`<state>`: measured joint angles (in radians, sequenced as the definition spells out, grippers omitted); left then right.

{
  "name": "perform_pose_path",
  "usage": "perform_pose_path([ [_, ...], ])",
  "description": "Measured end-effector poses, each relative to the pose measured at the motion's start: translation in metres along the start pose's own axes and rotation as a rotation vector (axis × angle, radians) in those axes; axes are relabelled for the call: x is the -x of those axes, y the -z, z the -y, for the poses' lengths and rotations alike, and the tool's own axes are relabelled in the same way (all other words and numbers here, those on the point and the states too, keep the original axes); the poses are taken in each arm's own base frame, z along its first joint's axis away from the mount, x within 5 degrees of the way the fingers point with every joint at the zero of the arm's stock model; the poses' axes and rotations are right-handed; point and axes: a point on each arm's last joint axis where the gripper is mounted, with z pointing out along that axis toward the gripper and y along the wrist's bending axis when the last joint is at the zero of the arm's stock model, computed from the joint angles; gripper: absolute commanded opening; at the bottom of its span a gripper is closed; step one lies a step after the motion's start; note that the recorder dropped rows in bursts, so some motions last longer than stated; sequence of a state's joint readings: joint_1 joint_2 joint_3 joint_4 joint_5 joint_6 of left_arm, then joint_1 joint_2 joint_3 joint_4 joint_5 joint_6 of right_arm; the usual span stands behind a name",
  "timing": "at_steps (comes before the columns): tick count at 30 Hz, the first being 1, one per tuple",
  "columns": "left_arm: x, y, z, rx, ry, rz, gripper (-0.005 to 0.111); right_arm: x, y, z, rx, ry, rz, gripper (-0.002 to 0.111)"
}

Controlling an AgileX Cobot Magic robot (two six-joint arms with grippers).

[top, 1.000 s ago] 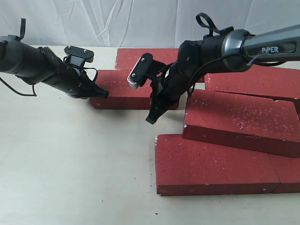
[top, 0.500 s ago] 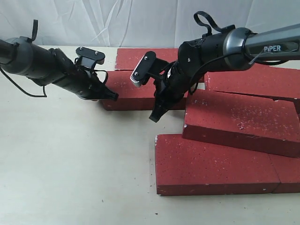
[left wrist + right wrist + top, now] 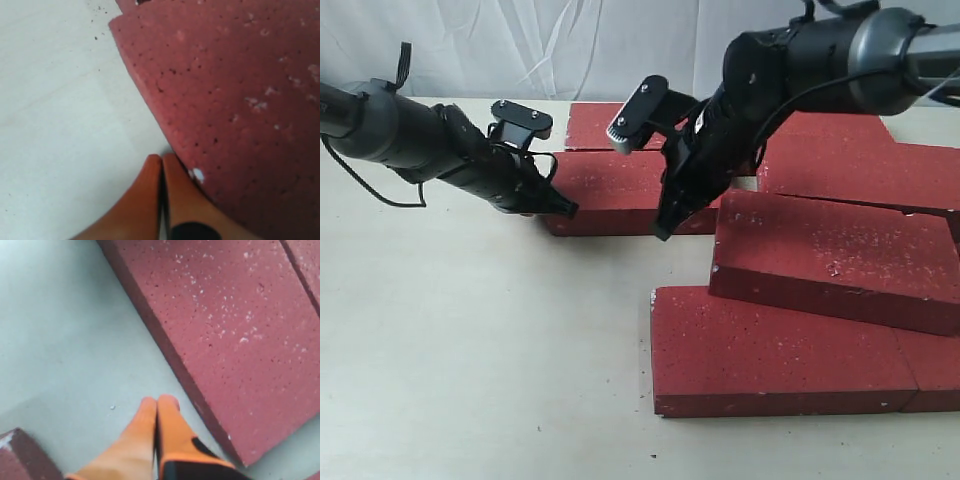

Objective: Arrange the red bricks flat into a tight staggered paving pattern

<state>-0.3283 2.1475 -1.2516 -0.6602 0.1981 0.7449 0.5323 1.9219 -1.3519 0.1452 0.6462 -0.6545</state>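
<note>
Several dark-red bricks lie on the table. A middle brick (image 3: 615,190) lies flat, with my left gripper (image 3: 566,209) shut and its tip against that brick's left end. The left wrist view shows the shut left gripper (image 3: 161,159) at the edge of this middle brick (image 3: 240,90). My right gripper (image 3: 663,234) is shut and empty, its tip at the front right corner of the same brick. In the right wrist view the right gripper (image 3: 158,401) points at bare table beside the middle brick. A tilted brick (image 3: 830,255) rests partly on the front brick (image 3: 770,350).
A back brick (image 3: 605,122) lies behind the middle one, and a right brick (image 3: 850,165) lies behind the tilted one. Another brick (image 3: 935,372) butts the front brick's right end. A white cloth (image 3: 570,50) hangs behind the table (image 3: 470,350).
My left gripper has moved right with its tip on the middle brick, and that brick has slid to the right. The right arm has lifted and shifted slightly right.
</note>
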Motion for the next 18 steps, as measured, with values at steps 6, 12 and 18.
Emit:
perform_pose_path([
  [6, -0.001, 0.002, -0.006, -0.008, 0.012, -0.016, 0.0, -0.012, 0.021, -0.004, 0.147, -0.067, -0.018, -0.001],
  [12, -0.002, 0.002, -0.006, -0.017, 0.014, -0.026, 0.0, -0.015, 0.006, -0.009, 0.196, -0.03, -0.021, -0.001],
  [18, -0.002, 0.003, -0.006, -0.02, 0.014, -0.027, 0.0, -0.027, 0.003, -0.002, 0.117, -0.009, -0.152, -0.001],
])
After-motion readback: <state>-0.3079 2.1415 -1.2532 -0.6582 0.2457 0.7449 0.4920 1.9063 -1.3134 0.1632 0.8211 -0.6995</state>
